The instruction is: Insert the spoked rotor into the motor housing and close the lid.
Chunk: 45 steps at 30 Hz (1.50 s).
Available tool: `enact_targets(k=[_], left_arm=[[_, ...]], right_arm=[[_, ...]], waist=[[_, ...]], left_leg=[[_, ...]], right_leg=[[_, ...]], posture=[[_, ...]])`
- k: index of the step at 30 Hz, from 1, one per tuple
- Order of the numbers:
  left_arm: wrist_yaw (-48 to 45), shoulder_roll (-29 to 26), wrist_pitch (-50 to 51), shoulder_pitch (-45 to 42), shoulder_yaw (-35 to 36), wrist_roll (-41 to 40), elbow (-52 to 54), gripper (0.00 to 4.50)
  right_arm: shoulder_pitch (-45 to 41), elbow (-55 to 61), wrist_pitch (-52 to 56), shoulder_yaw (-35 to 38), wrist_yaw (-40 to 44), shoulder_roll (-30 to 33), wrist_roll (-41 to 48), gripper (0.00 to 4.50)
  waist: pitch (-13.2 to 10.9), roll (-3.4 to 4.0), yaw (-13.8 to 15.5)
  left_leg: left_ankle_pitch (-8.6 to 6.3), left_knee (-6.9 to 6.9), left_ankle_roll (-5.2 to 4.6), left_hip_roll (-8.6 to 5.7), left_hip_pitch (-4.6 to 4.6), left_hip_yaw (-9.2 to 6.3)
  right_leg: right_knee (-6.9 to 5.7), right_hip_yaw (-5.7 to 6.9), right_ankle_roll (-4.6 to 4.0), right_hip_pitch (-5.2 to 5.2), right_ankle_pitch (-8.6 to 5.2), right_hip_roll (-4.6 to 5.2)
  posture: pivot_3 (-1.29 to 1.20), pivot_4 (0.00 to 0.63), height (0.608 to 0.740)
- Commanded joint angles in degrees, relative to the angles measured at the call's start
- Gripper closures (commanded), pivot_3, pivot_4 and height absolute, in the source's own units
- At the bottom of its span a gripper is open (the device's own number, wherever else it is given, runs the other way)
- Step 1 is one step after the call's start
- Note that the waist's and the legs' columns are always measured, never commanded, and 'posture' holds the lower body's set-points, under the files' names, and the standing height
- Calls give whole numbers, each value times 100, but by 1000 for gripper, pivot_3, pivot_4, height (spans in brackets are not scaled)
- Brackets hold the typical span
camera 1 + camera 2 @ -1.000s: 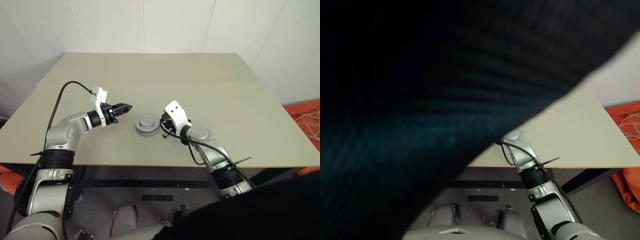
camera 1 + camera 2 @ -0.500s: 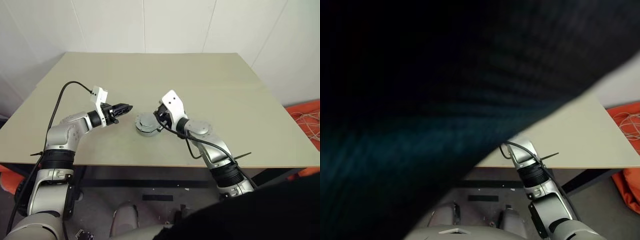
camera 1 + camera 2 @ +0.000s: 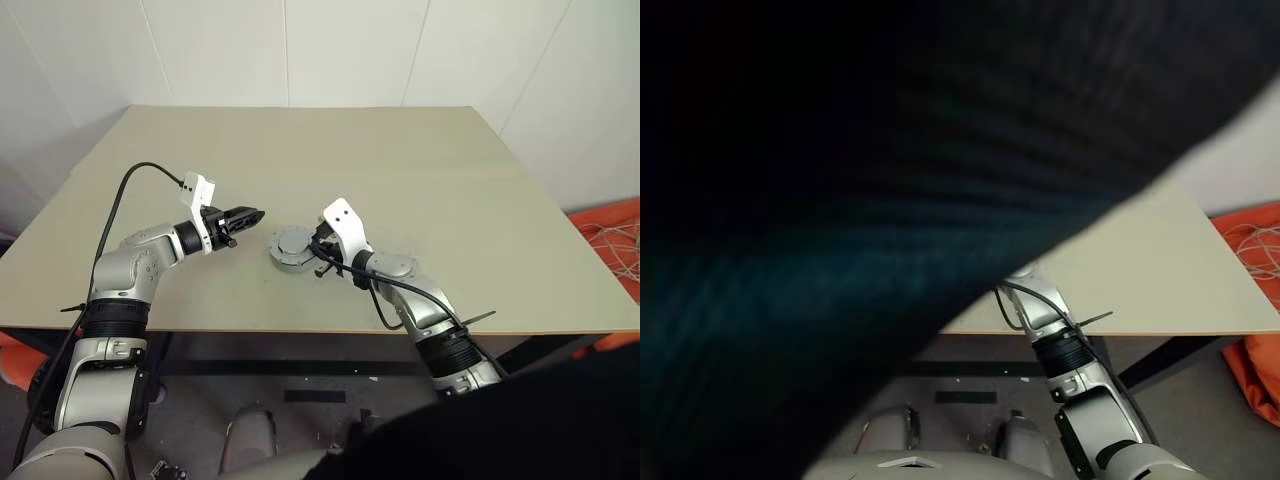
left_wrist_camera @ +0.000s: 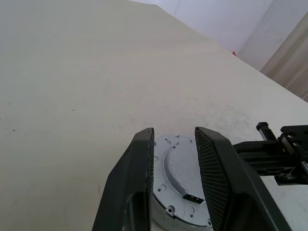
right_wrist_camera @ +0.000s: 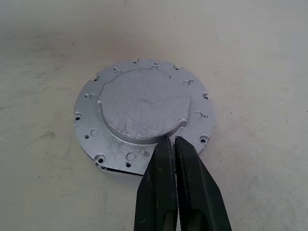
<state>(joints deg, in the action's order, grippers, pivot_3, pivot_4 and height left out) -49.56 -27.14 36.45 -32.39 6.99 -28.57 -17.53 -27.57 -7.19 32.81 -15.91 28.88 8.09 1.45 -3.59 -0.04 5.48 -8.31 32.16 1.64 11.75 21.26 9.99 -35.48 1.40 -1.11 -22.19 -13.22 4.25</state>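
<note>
Nothing readable from where I'm sitting. No text, labels, brand marks or numbers on anything I can see in any of my feeds.

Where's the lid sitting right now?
The lid sits on top of the motor housing near the table's front middle, between the left gripper and the right gripper, whose shut fingertips are at its edge.
</note>
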Motion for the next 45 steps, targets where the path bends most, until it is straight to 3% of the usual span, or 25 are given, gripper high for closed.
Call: enact_targets(k=[1, 10, 15, 19, 28, 45], left_arm=[[-33, -91, -120, -110, 81, 23, 55, 3038], [-57, -41, -181, -146, 48, 49, -26, 3038], [-91, -5, -177, -196, -3, 82, -53, 3038], [-125, -45, -115, -220, 4, 57, -7, 3038], [-618, -476, 182, -126, 33, -28, -235, 3038], [-1005, -687, 471, 97, -112, -11, 110, 3038]], right_arm=[[91, -147, -75, -1, -6, 35, -24, 4388], [-157, 627, -981, 493, -295, -103, 176, 4388], [-237, 462, -1112, 453, -124, -274, 308, 4388], [-194, 359, -1154, 422, 148, -407, 492, 3465], [-269, -206, -1308, 209, 336, -444, 355, 352], [-273, -1273, -1824, 183, 17, -690, 140, 352]], waist=[[0, 0, 0], [0, 1, 2], [-1, 1, -2], [-1, 1, -1], [0, 1, -4], [0, 0, -8]], left_leg=[[0, 0, 0, 0, -6, 0], [1, 0, 1, 0, 15, 0], [-3, -3, -4, 0, 28, 1], [-5, -3, -8, -1, 42, 1], [-4, -1, -7, -1, 45, 0], [-4, 0, -7, 0, 48, 0]], right_leg=[[0, 0, 1, 5, 0, 0], [0, 0, 0, -13, 0, 0], [1, 0, -33, -26, 18, 0], [4, 1, -35, -36, 19, 0], [2, 2, -35, -40, 19, 0], [1, 2, -37, -42, 20, 0]], posture=[[0, 0, 740], [0, 0, 740], [0, 0, 740], [0, 0, 740], [0, 0, 740], [0, 0, 740]])
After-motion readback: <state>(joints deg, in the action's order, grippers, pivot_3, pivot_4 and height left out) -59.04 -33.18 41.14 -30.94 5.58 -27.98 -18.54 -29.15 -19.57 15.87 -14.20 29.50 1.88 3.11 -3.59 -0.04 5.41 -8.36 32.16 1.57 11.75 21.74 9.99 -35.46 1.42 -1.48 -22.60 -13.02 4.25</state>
